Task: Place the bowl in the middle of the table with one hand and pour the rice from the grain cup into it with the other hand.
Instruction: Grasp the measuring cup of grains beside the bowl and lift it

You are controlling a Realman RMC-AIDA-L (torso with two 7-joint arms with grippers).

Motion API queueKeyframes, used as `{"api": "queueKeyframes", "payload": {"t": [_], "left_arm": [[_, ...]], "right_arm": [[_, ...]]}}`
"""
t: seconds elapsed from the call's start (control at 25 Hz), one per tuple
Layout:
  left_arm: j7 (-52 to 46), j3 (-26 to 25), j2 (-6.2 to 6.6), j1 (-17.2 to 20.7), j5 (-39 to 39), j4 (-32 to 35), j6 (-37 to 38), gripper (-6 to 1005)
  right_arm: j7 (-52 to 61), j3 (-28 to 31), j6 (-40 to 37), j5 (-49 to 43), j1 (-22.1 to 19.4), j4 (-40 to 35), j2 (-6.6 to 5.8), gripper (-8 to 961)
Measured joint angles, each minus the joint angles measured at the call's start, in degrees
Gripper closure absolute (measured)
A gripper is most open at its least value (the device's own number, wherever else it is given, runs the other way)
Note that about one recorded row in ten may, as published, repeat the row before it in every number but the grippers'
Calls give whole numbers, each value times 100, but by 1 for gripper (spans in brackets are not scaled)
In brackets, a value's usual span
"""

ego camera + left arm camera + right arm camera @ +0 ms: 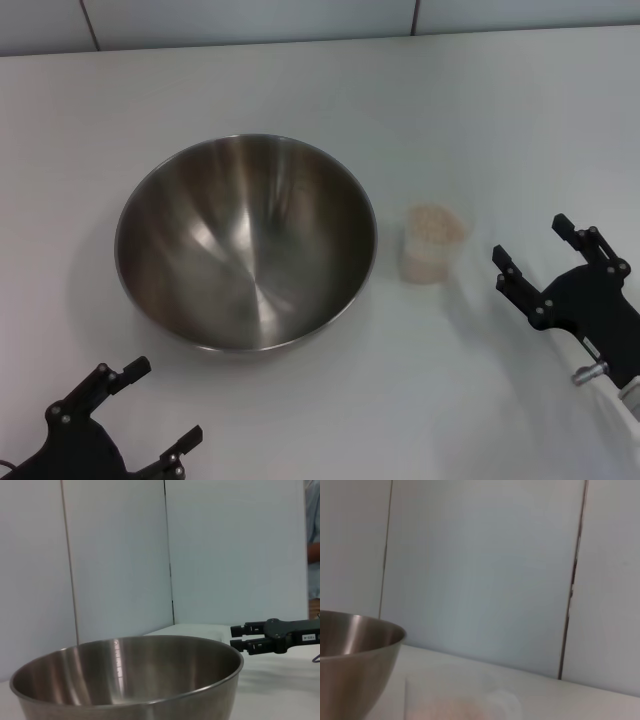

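The steel bowl [246, 243] stands empty on the white table [450, 120], a little left of centre. It also shows in the left wrist view [130, 680] and the right wrist view [350, 655]. The clear grain cup [432, 243] stands upright just right of the bowl, full of pale rice [433, 221]; it appears faintly in the right wrist view [455, 700]. My right gripper [540, 250] is open, to the right of the cup and apart from it. It also shows in the left wrist view [240, 637]. My left gripper [160, 405] is open, in front of the bowl and apart from it.
A pale panelled wall [300, 20] runs along the table's far edge.
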Motion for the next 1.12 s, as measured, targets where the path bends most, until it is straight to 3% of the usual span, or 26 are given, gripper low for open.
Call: {"api": "queueKeyframes", "payload": {"t": [1.12], "left_arm": [[-138, 18, 8, -72, 0, 15, -29, 133]], "right_arm": [[-12, 284, 627, 6, 499, 142, 17, 176]]}}
